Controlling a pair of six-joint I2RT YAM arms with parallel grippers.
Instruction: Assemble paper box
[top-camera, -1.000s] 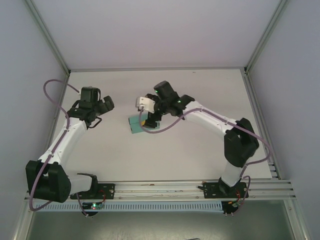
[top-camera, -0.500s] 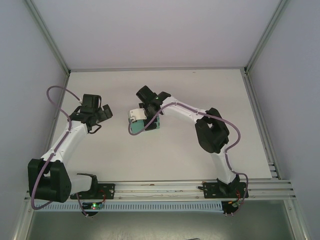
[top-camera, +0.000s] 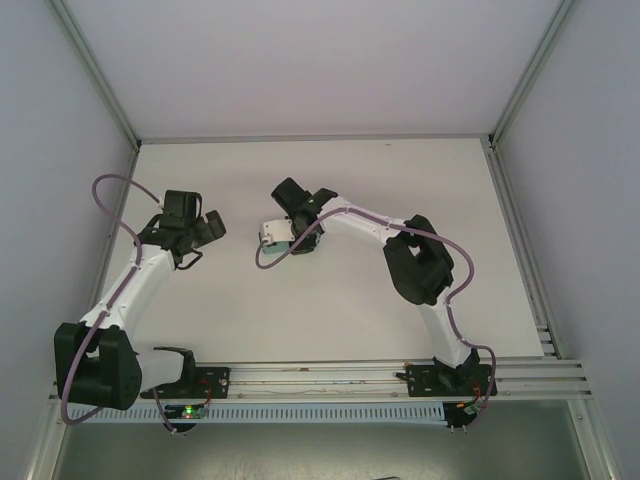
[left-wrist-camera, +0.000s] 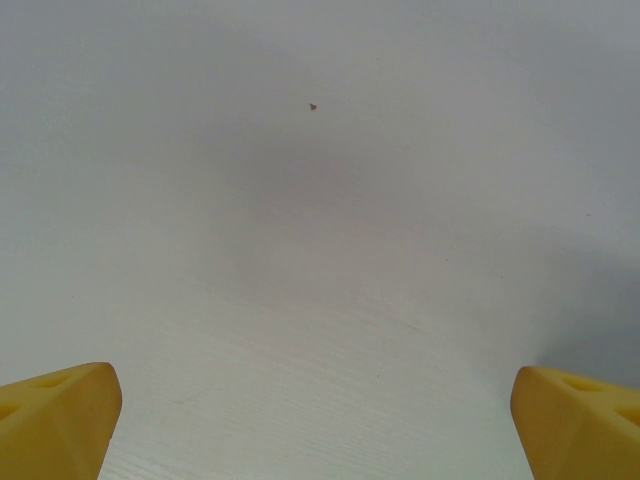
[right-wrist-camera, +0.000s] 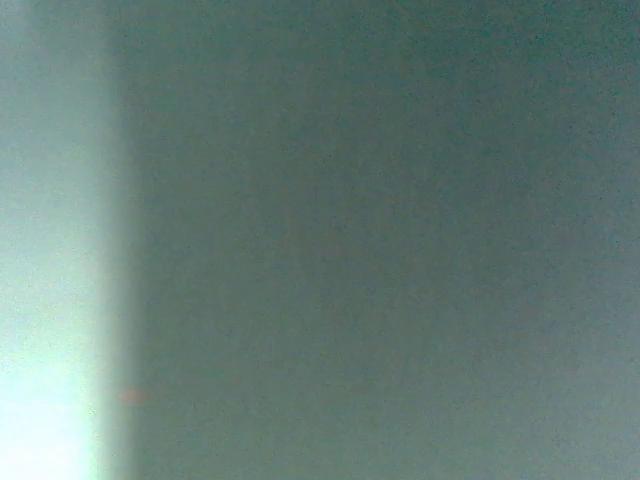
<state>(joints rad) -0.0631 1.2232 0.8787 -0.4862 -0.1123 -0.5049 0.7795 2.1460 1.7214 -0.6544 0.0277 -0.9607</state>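
Note:
The paper box (top-camera: 306, 247) is teal-green card in the middle of the white table (top-camera: 400, 180), mostly covered by my right gripper (top-camera: 288, 238), which sits directly on it. In the right wrist view the box's teal surface (right-wrist-camera: 380, 240) lies blurred right against the lens, and how the jaws stand cannot be made out. My left gripper (top-camera: 205, 226) hovers left of the box, apart from it. Its yellow fingertips (left-wrist-camera: 55, 420) stand far apart over bare table, so the left gripper (left-wrist-camera: 320, 430) is open with nothing between them.
Grey walls enclose the table on the left, back and right. A metal rail (top-camera: 330, 378) with both arm bases runs along the near edge. The right arm's elbow (top-camera: 415, 262) is folded up over the table's middle right.
The right arm folded its elbow inward and its gripper moved lower over the box. The left gripper drifted slightly lower and stayed open.

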